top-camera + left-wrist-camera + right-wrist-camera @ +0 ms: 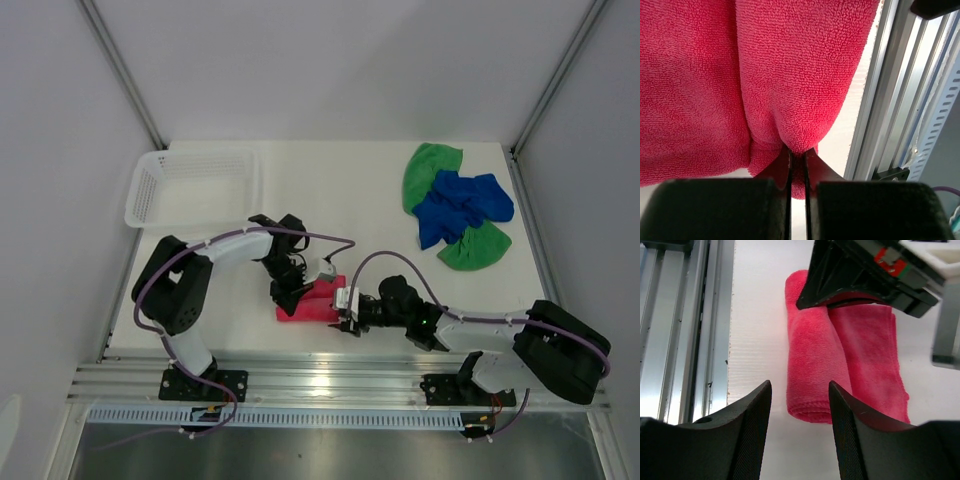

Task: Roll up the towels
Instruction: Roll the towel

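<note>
We judge the pink towel (845, 365) to be light, limp and plush. It should sag wherever it is unsupported and hold a pinch without slipping, so the best place to take it is a bunched edge or the end of the roll rather than the flat middle. It lies at the near edge of the table, just beside the rail (685, 315), between the two claws. Its long axis runs left to right, with the right end a little farther back. It looks part-rolled, with a tube along the near side and a flat fold touching it on the far side. The left gripper (797, 159) is clamped tight on a small tuck of the pink pile. The right gripper (799, 390) stands with its jaws spread and empty, facing the towel's right end but apart from it. The blue towel (462, 205) sits crumpled at far right on the green towel (430, 170). Green shows on both sides of the blue, probably one cloth underneath.
</note>
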Available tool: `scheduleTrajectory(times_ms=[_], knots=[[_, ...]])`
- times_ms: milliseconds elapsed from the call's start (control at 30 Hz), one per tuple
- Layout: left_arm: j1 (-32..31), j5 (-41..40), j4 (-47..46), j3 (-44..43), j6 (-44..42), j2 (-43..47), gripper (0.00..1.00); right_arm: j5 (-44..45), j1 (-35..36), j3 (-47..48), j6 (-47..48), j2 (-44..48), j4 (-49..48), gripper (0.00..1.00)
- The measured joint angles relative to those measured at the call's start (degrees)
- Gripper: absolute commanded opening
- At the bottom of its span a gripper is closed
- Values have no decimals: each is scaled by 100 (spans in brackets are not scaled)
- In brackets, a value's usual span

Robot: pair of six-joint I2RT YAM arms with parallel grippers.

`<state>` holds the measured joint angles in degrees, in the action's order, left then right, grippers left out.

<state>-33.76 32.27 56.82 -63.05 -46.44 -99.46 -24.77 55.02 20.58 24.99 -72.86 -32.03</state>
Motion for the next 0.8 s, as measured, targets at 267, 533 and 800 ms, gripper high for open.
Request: scheduleTrajectory(times_ms=[267,533,800], knots=[[15,76,175,-149,-127,-105,1,297,76,74,52,-756,-197,52],[15,94,223,-146,-225,-120,1,719,118,96,-103,-1097,-518,52],[15,98,247,-149,-280,-149,3,885,136,264,-170,-1353,-514,23]])
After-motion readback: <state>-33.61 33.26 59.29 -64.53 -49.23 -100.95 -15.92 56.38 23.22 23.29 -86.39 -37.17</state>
